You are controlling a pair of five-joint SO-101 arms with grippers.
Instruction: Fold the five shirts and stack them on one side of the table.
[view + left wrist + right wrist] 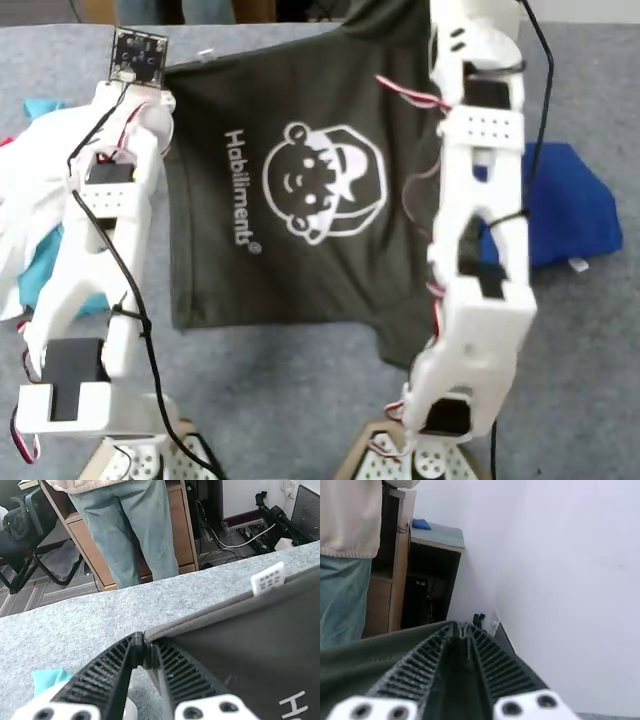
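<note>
The dark shirt [300, 200] lay print side up, only partly on the grey table [300, 420], between the two arms. The left gripper [145, 647] was clenched on the shirt's far edge. The right gripper [463, 629] was clenched on the same shirt's fabric. A blue shirt [575, 205] lay beside the right arm.

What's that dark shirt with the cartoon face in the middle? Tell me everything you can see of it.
The dark shirt is a charcoal T-shirt of soft knit cloth, printed with a white cartoon face and white lettering beside it. It lies only partly on the grey table between the two arms. The left gripper is shut on its seamed edge, near a small white label. The right gripper is shut on another part of the edge, which looks lifted.
</note>
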